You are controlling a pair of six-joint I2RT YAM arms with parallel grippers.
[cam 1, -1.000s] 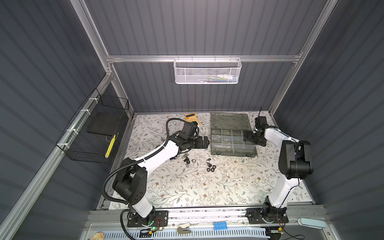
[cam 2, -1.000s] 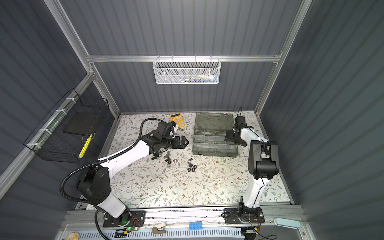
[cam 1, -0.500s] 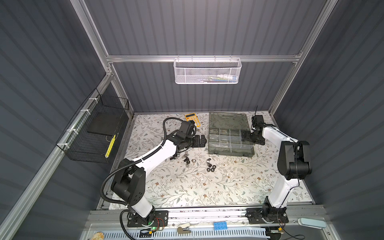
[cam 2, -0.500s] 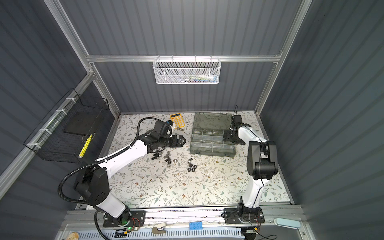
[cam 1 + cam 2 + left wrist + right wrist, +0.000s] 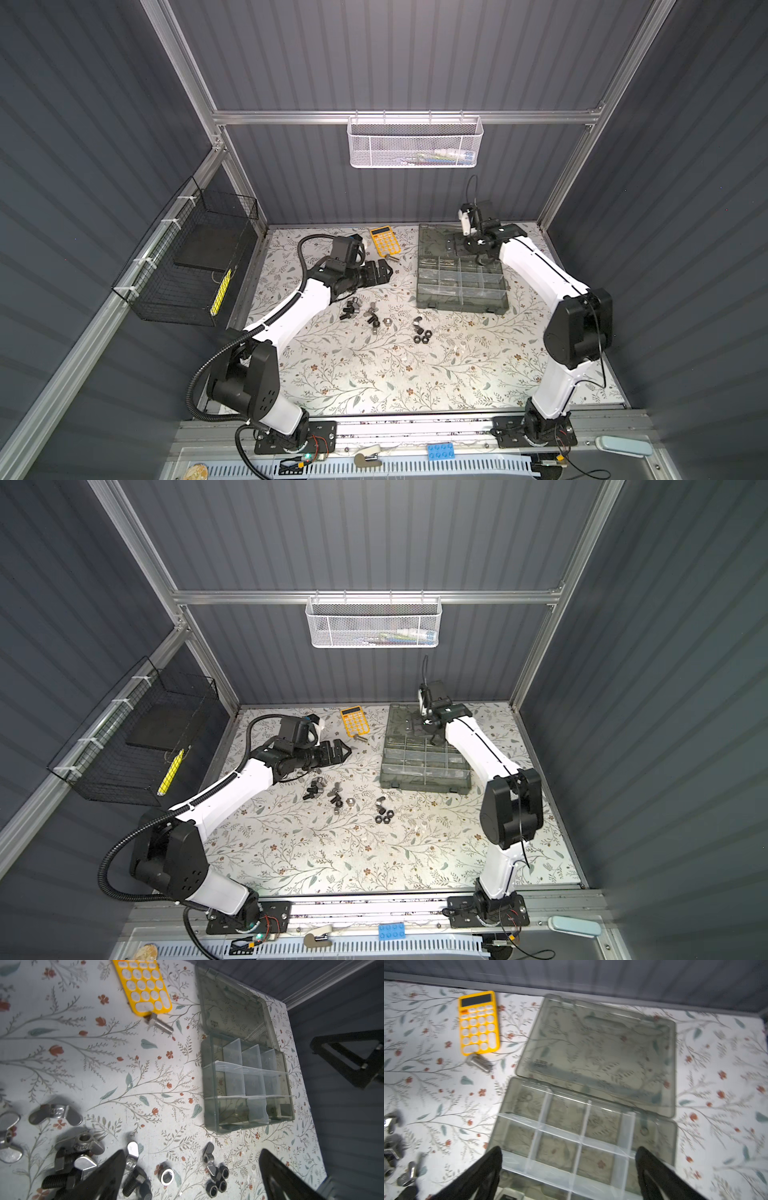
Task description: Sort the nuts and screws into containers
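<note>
The screws and nuts (image 5: 365,312) lie loose on the floral mat in both top views: black bolts (image 5: 62,1180), silver winged nuts (image 5: 55,1112), a silver hex nut (image 5: 167,1176) and three black nuts (image 5: 218,1181). One silver bolt (image 5: 160,1024) lies apart by the calculator. The containers are compartments of a smoky grey box (image 5: 461,286) whose lid (image 5: 598,1049) lies open flat. My left gripper (image 5: 193,1153) hangs open above the pile, holding nothing. My right gripper (image 5: 569,1149) is open over the compartments (image 5: 583,1136), also holding nothing.
A yellow calculator (image 5: 384,239) lies at the back of the mat, left of the box lid. A black wire basket (image 5: 195,266) hangs on the left wall and a white mesh basket (image 5: 415,143) on the back wall.
My right gripper has moved from the box's right edge to above its far compartments. The left gripper has drawn back a little to the left. Both stay open.
</note>
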